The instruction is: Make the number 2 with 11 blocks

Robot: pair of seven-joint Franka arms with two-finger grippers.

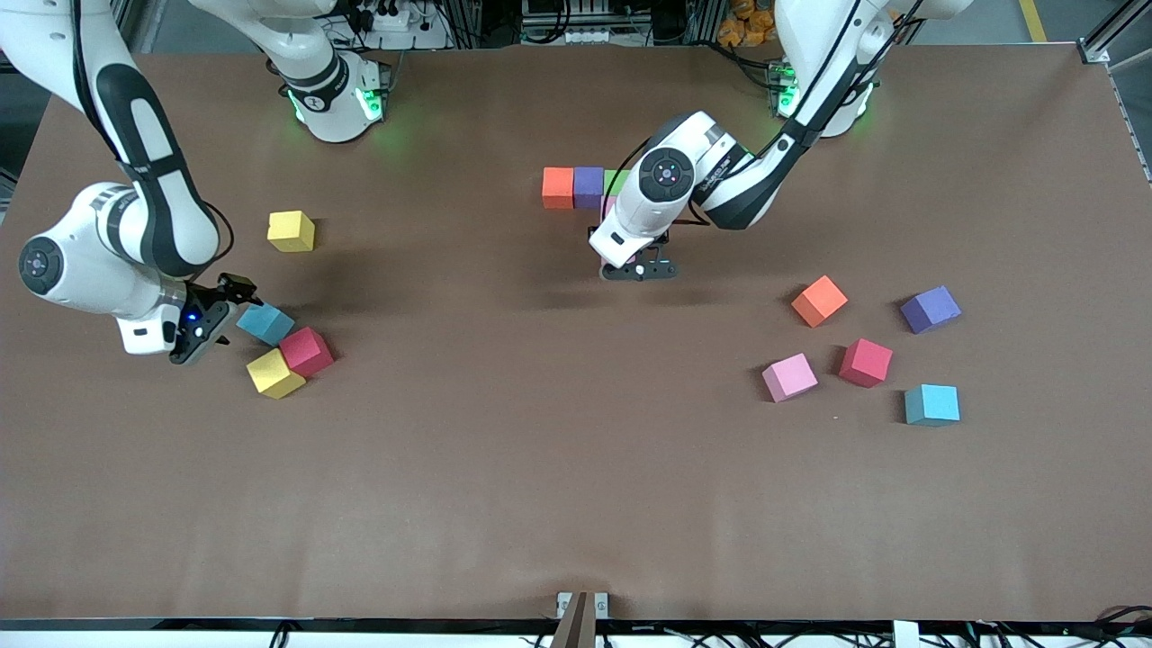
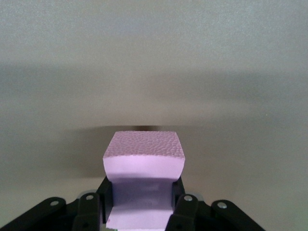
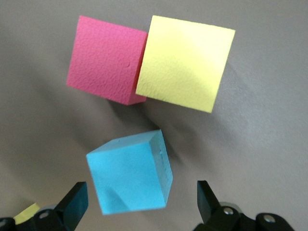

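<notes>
A row of blocks lies mid-table toward the robots: red-orange (image 1: 558,187), purple (image 1: 589,186), and green (image 1: 617,179) partly hidden by the left arm. My left gripper (image 1: 639,268) (image 2: 142,204) is just camera-side of that row, low over the table and shut on a pink block (image 2: 144,156); the hand hides this block in the front view. My right gripper (image 1: 225,313) (image 3: 140,199) is open, its fingers (image 3: 74,202) above and just short of a tilted light blue block (image 1: 265,323) (image 3: 130,173) without touching it.
Beside the light blue block lie a red block (image 1: 306,350) (image 3: 106,60) and a yellow one (image 1: 274,373) (image 3: 185,62), with another yellow (image 1: 291,230) nearer the robots. Toward the left arm's end lie orange (image 1: 819,301), purple (image 1: 931,309), red (image 1: 866,362), pink (image 1: 789,376) and light blue (image 1: 931,404).
</notes>
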